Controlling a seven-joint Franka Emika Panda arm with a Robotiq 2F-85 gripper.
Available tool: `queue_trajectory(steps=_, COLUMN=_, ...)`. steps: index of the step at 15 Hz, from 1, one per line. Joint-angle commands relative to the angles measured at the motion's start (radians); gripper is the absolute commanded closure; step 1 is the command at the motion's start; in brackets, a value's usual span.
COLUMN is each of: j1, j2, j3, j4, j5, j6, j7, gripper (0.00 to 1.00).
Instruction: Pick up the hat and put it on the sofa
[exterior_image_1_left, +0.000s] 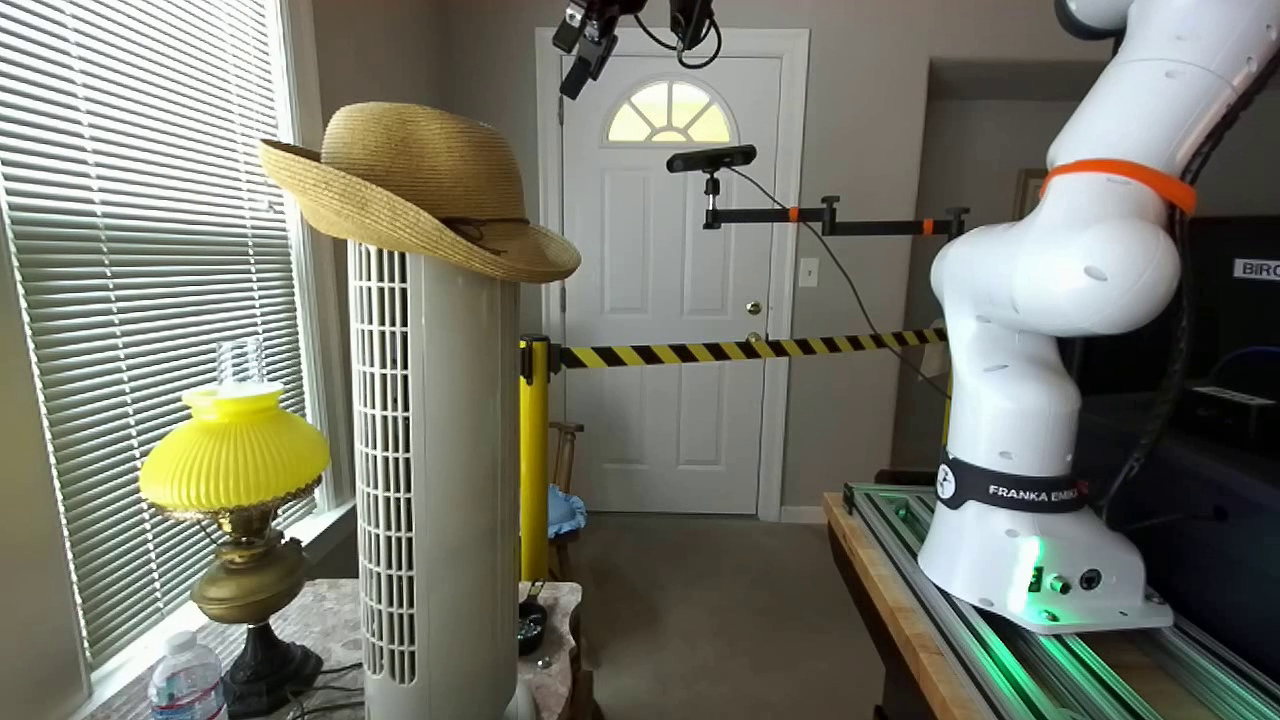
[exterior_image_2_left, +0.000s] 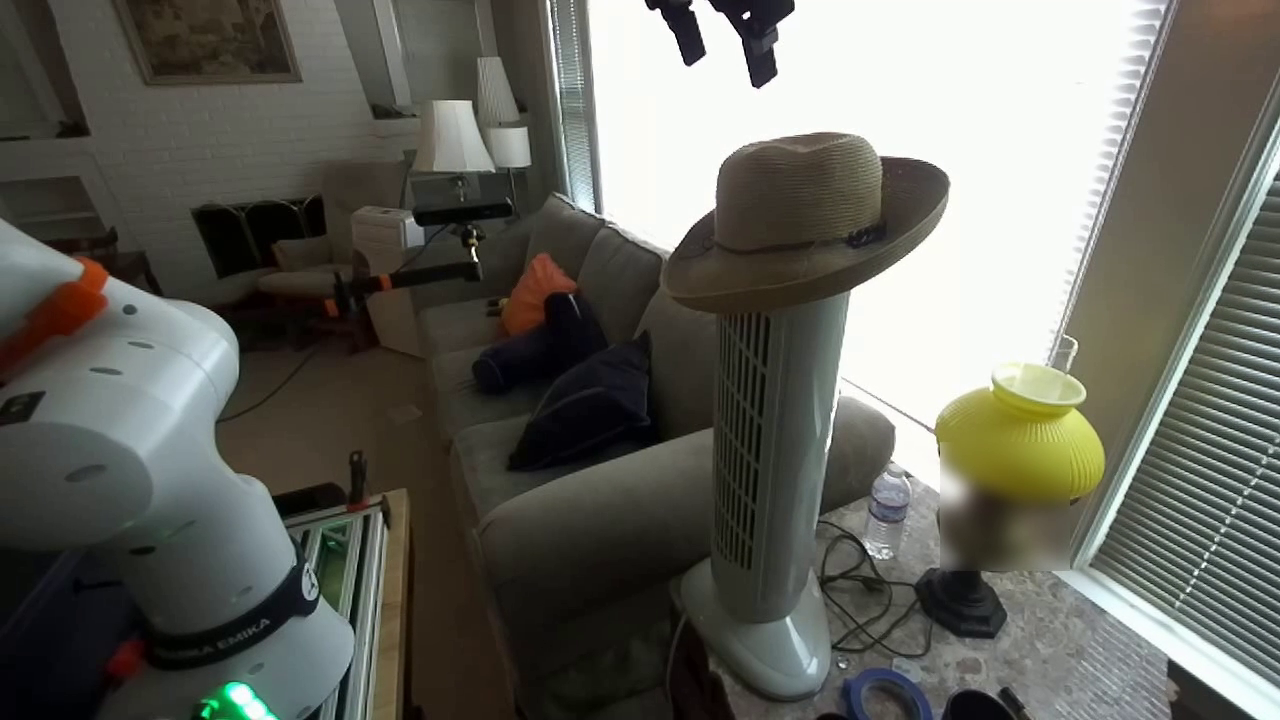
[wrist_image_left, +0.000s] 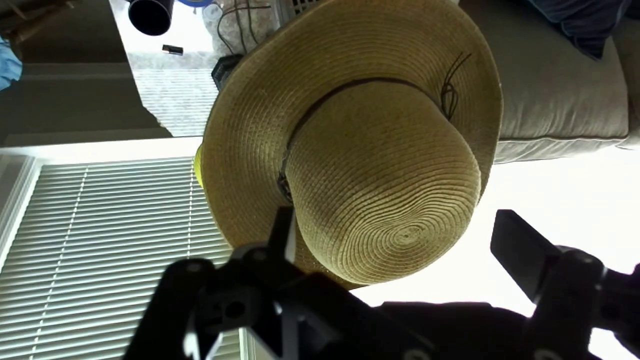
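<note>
A woven straw hat (exterior_image_1_left: 425, 185) tops a slatted tower fan (exterior_image_1_left: 460, 470).

White door (exterior_image_1_left: 665, 270), glowing fanlight (exterior_image_1_left: 670, 112), grey wall (exterior_image_1_left: 865, 130), carpeted floor (exterior_image_1_left: 720, 610) — slatted blinds (exterior_image_1_left: 160, 280), blazing window (exterior_image_2_left: 990, 150), pale brick wall (exterior_image_2_left: 230, 130)

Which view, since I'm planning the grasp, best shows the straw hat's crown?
The wrist view: the straw hat's crown is large there, its spiral-woven top plain. Both exterior views show it mainly from the side.
</note>
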Motion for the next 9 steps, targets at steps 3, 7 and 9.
queue_trajectory(steps=3, j1=-0.002, j2=0.053, j3=-0.06, j4=0.003, j5=0.178, j6=0.002, j7=0.006, gripper=0.0)
queue_trajectory(steps=7, j1=-0.011, j2=0.081, j3=-0.13, j4=0.004, j5=0.343, j6=-0.047, j7=0.002, gripper=0.0)
queue_trajectory(steps=9, j1=-0.019, j2=0.096, j3=-0.145, j4=-0.002, j5=0.389, j6=-0.068, j7=0.001, gripper=0.0)
